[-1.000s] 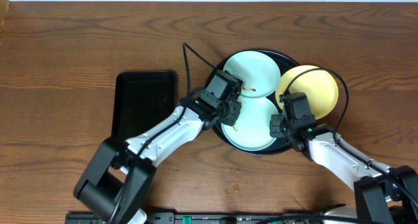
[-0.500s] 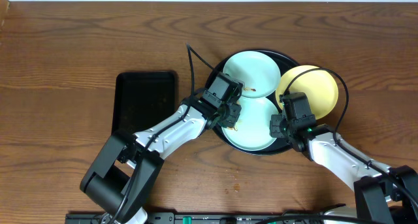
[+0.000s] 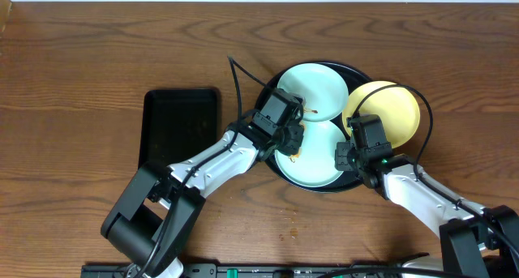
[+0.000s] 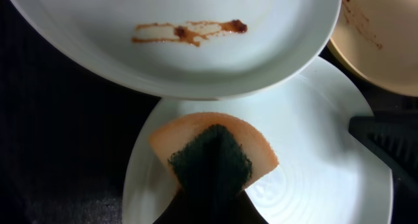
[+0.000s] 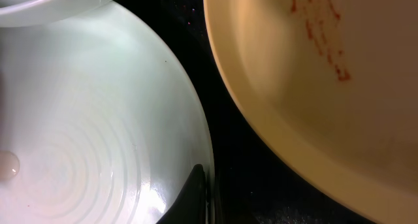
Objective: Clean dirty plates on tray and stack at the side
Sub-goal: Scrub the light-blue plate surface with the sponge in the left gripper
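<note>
Left gripper (image 3: pixel 292 140) is clamped on a sponge (image 4: pixel 212 149), pressing it onto the near plate (image 3: pixel 318 166) in the tray (image 3: pixel 354 70) to scrub. Right gripper (image 3: pixel 350 154) looks like it's steadying the rim, can't tell its grip.

rectangular black tray (image 3: pixel 180 128): left of centre, lying flat | wooden table (image 3: pixel 81 59): brown grain, fills overhead frame | sponge (image 4: pixel 212 152): orange, dark green pad, lower centre of left wrist view

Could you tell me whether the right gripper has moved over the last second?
No. The right gripper stays put at the near pale-blue plate's rim.
</note>
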